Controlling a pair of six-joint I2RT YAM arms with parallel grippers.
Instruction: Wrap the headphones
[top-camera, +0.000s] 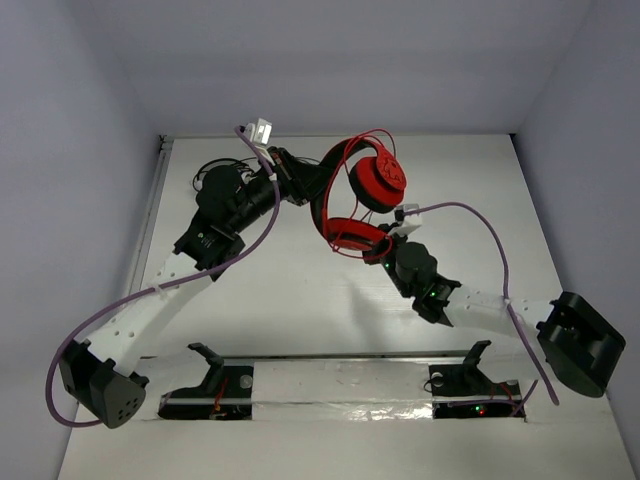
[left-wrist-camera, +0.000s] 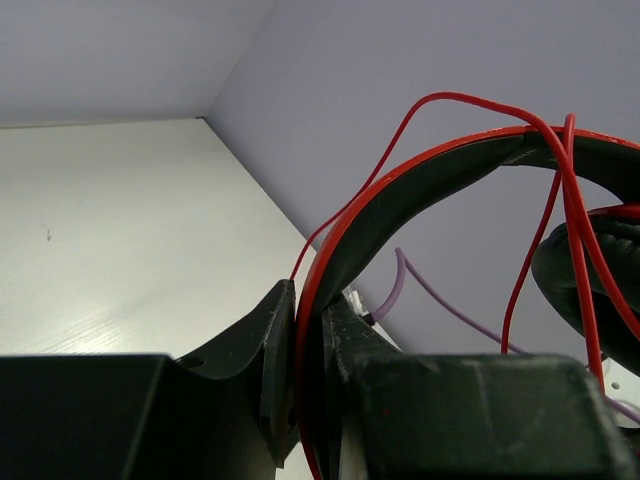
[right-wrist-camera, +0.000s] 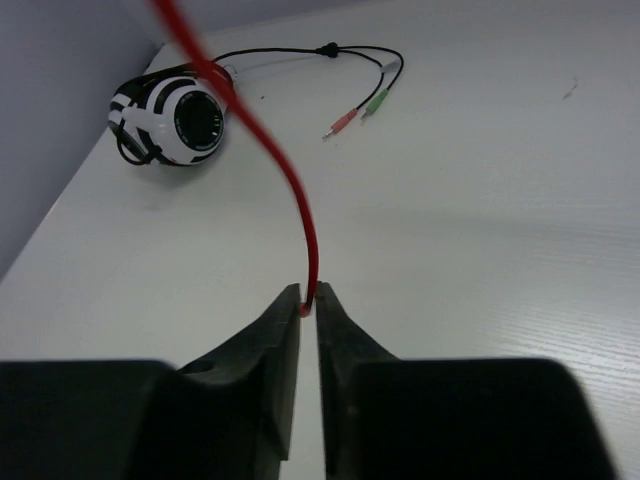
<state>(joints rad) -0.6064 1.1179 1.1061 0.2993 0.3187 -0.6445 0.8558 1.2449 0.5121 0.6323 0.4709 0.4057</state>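
Observation:
The red headphones (top-camera: 365, 195) are held up off the white table (top-camera: 300, 300), with one red ear cup (top-camera: 379, 178) facing up and the other (top-camera: 352, 234) lower. My left gripper (top-camera: 303, 187) is shut on the red-and-black headband (left-wrist-camera: 430, 172), which runs between its jaws in the left wrist view (left-wrist-camera: 311, 345). A black ear pad (left-wrist-camera: 590, 290) shows at the right. The thin red cable (left-wrist-camera: 545, 230) loops loosely round the headband. My right gripper (top-camera: 384, 251) is shut on the red cable (right-wrist-camera: 290, 175) near its tips (right-wrist-camera: 308, 305).
Black-and-white headphones (right-wrist-camera: 170, 120) lie at the table's far left, with their black cable and small plugs (right-wrist-camera: 355, 112) spread beside them. In the top view my left arm (top-camera: 225, 215) mostly covers them. Grey walls close in the back and sides.

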